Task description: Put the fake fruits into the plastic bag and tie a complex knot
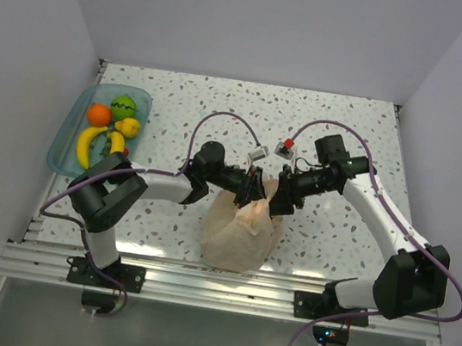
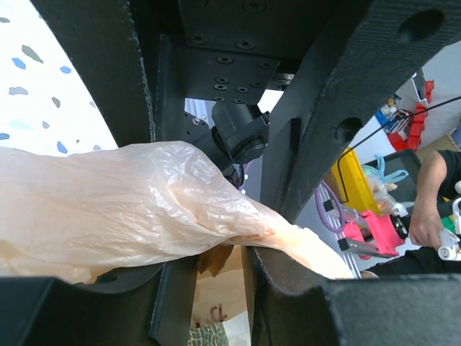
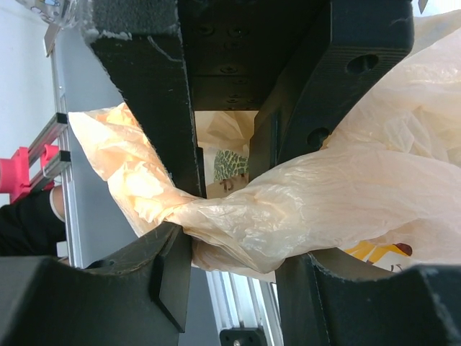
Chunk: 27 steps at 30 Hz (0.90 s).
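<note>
The bag is sitting on the desk, right of the tray and well apart from it, nearer the arm bases than the tray is. Both hands are meeting over its gathered top, so the step looks like working the neck toward a knot.

The right hand is pinching a bunched strand of film. The left hand is spread, with puffy film lying loose between its fingers.

To do this well, the right hand should be holding firm while the left is taking a fresh bite low on the strand, close to the neck, where the film is narrowest. The strand should be kept taut between the two, but not so hard that the bag is tipping or sliding toward the tray.

An orange, bananas and other fruits are lying in the tray, so tying now is probably shutting them out.

The bag's long axis is running from its bulging bottom at the near side up to the neck, which is pointing away from the arm bases. The strand between the hands is lying crosswise, across the tray's length.
</note>
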Tool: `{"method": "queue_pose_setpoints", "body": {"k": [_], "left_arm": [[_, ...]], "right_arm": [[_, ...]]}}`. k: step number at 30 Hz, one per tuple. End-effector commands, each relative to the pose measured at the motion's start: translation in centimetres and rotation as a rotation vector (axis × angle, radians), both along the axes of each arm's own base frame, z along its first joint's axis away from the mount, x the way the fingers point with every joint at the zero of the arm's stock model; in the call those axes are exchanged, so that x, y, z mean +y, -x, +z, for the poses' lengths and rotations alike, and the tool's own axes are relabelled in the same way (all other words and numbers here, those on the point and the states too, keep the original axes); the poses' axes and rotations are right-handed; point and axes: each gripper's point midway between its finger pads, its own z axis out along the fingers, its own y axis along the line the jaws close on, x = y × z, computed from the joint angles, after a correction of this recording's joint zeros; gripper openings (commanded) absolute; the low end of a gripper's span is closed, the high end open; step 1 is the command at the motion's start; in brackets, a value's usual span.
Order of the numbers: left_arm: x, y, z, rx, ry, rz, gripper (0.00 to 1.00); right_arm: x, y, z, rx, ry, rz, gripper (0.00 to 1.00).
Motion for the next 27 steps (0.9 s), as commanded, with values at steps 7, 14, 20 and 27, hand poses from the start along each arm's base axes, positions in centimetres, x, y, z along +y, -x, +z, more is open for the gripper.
{"method": "queue_pose_setpoints", "body": {"k": [7,14,20,27], "left_arm": [[1.0,-1.2,2.4,-0.103,0.036,0.020,0.45],[1.2,-1.1,2.2,-0.115,0.028,0.021,0.40],[0.8,-1.2,3.2,-0.108,0.071,0.011,0.01],[0.6,-1.4,3.9,-0.102,0.096,0.013,0.00]], "right_arm": [[0.3,0.4,1.2,-0.034,-0.027,0.046,0.00],[0.3,0.5,1.2,-0.031,-0.031,0.046,0.00],[0.2,0.7,1.0,-0.018,-0.026,0.058,0.32],[-0.3,1.1,-0.3,-0.039,0.002,0.075,0.54]]}}
